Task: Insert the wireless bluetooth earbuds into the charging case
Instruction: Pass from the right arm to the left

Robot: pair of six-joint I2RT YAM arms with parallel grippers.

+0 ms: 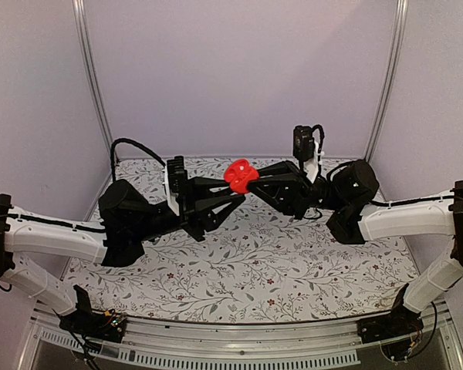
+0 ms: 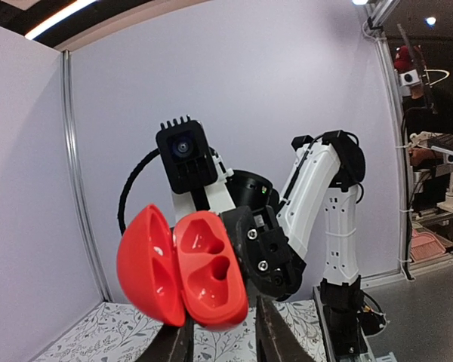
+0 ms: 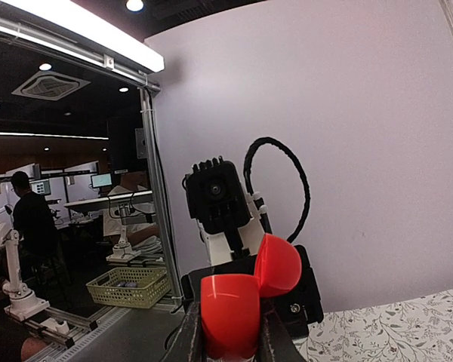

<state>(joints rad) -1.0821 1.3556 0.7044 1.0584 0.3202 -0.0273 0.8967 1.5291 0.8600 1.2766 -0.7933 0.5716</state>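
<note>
no legible text, labels or numbers anywhere

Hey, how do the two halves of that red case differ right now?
The base shows two empty earbud wells; the lid shows mostly its domed outside. The right hand grips the base; the lid stands outside that grip, hinged open. Both are glossy red and rounded.

The charging case [image 2: 183,271] is smooth, glossy red plastic, catching highlights on its domed shells. The left arm [image 1: 54,237] wears satin white plastic covers with matt black joints. The tabletop [image 1: 255,277] has a matt, flower-printed covering. The frame posts [image 1: 94,77] look like brushed metal.
</note>
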